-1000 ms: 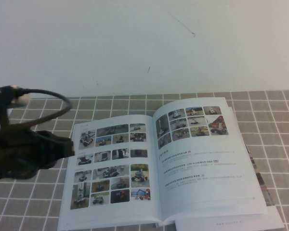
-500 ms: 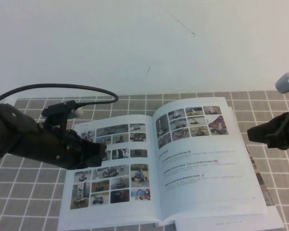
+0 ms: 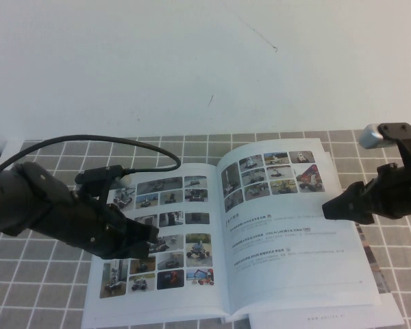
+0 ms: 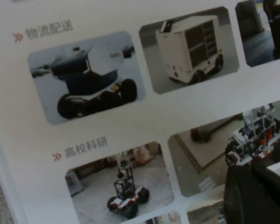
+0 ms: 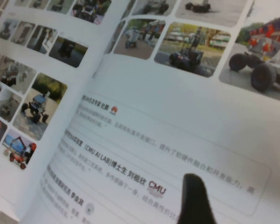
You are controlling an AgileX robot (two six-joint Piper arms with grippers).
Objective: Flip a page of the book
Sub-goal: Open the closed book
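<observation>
Approach step. The book (image 3: 233, 233) lies open on the tiled table (image 3: 48, 274). Right gripper (image 3: 329, 209), jaws opening, holding nothing, hovers w/ the page (image 3: 294, 233) just below its tip. Left gripper (image 3: 151, 241) sits over the photo-grid leaf (image 3: 157, 233); jaws closed on nothing. Next move likely: catch the page's outer edge.

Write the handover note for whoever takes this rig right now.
Left hand: low over the photo-grid leaf of the open book, holding nothing seen.
Right hand: over the outer edge of the page, holding nothing seen.
The book lies open and flat on the tiled table.
Done: both arms are at the book.
Left: catch the page's edge, lift it and turn it over.
</observation>
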